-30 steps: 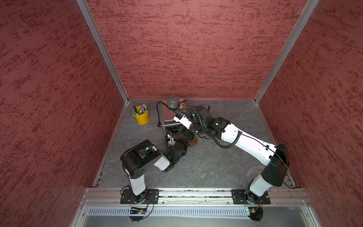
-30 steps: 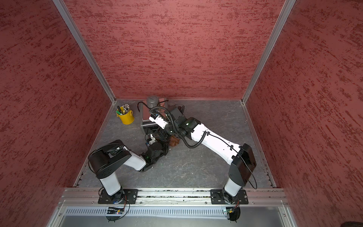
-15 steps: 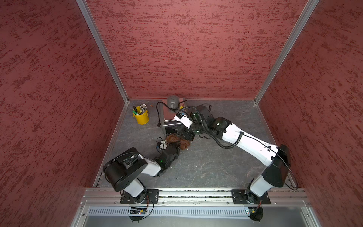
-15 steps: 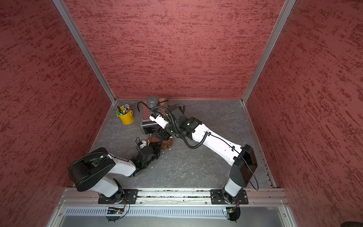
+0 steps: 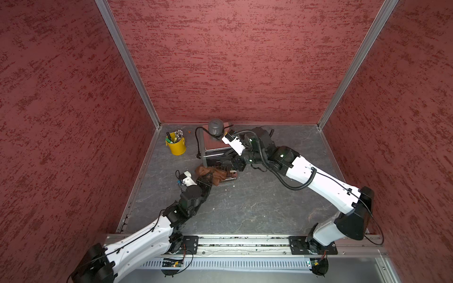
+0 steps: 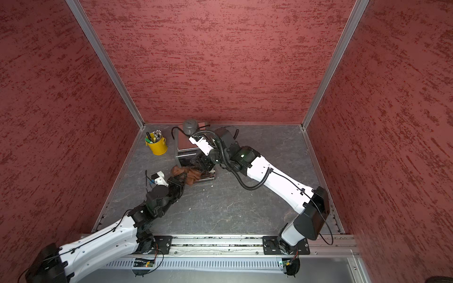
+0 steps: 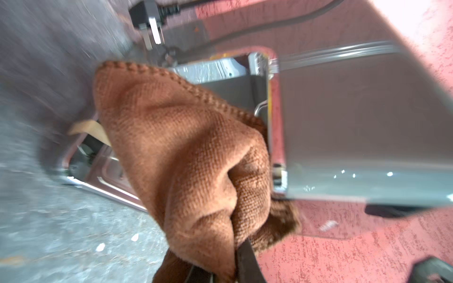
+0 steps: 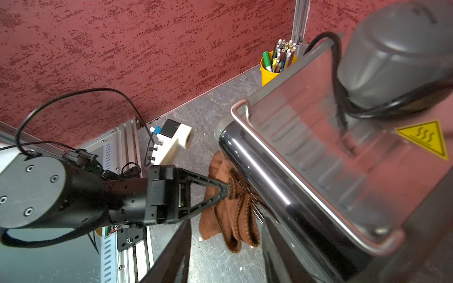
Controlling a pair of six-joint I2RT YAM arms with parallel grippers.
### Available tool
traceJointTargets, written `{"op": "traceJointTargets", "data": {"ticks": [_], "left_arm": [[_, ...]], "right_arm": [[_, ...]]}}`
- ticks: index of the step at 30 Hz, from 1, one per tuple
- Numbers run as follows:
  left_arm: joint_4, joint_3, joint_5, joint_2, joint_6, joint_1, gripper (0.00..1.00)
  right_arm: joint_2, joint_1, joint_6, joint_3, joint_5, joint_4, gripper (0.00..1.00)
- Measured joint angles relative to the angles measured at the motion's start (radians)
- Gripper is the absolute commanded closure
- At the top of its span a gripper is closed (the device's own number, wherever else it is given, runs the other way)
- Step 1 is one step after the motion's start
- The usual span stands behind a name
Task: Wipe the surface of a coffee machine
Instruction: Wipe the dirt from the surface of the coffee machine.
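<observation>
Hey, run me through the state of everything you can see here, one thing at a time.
coffee machine: standing upright, unplugged
power plug: lying loose, prongs bare
brown cloth: bunched, held up in front of the coffee machine
left tool: shut on the brown cloth
right tool: open, holding nothing
yellow bucket: upright, full of pens

A yellow warning triangle with three wavy lines sat on top of the coffee machine. No lettering could be read.
</observation>
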Motion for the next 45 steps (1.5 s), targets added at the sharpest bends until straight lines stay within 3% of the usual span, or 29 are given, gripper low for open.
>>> {"op": "traceJointTargets", "data": {"ticks": [5, 10, 20, 26, 37, 41, 45], "left_arm": [[-0.174, 0.018, -0.013, -0.123, 0.014, -0.021, 1.00], [-0.240, 0.113, -0.013, -0.098, 0.094, -0.037, 1.00], [-0.100, 0.219, 0.064, 0.120, 0.262, -0.071, 1.00], [0.001, 0.227, 0.085, 0.230, 0.286, -0.077, 1.00], [0.069, 0.374, 0.125, 0.421, 0.303, -0.080, 1.00], [0.089, 0.406, 0.132, 0.459, 0.303, -0.080, 1.00], [0.066, 0.376, 0.109, 0.411, 0.299, -0.081, 1.00]], "right_arm": [[0.000, -0.002, 0.011, -0.002, 0.004, 0.018, 0.53], [0.000, -0.003, 0.020, -0.005, 0.012, 0.028, 0.53], [0.000, -0.004, 0.021, -0.014, 0.033, 0.030, 0.53], [-0.005, -0.006, 0.026, -0.019, 0.074, 0.031, 0.53], [-0.054, -0.071, 0.055, -0.073, 0.134, 0.050, 0.52], [-0.078, -0.101, 0.069, -0.104, 0.132, 0.074, 0.52], [-0.081, -0.134, 0.085, -0.115, 0.119, 0.088, 0.52]]}}
